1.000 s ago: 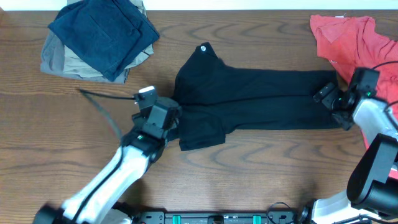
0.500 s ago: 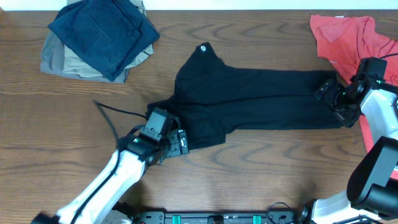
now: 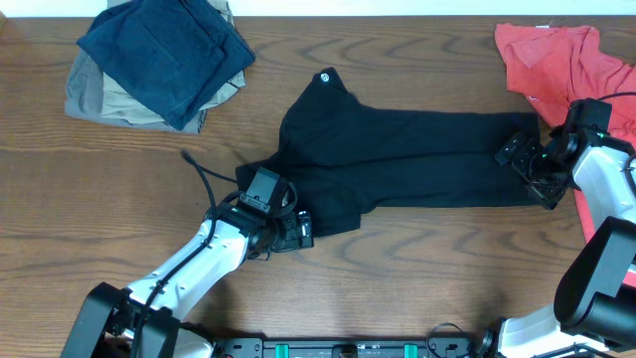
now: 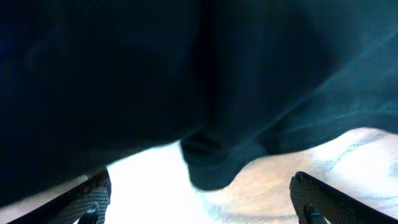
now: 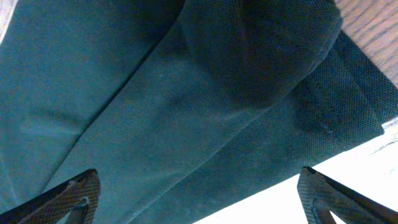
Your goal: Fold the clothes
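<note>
Across the middle of the table point(image 3: 427, 268) your black garment point(image 3: 417, 159) lies stretched out long from left to right, its small white logo point(image 3: 325, 77) at the far-left peak. It lies as it did a second ago.

Your left gripper point(image 3: 293, 231) has swung from the garment's left edge down to its near-left corner, and its jaws have spread on the way. They now stand wide apart, with the drooping hem corner between the fingertips in the wrist view, and they grip nothing. Your right gripper point(image 3: 525, 167) has barely shifted at the garment's right end. It gapes just as wide over the cloth and holds nothing either.

By my reading, both claws are lined up to pinch opposite ends, so no fold has begun yet.

Around you, the coral-red shirt point(image 3: 556, 60) sits at the far right, just beside the black cloth's end and under your right arm, so a careless pinch there could catch it too. The navy garment point(image 3: 164, 55) on the khaki one point(image 3: 94, 99) is stacked at the far left, well apart. A black cable point(image 3: 199, 174) trails from your left arm across the wood near the corner you are after.
</note>
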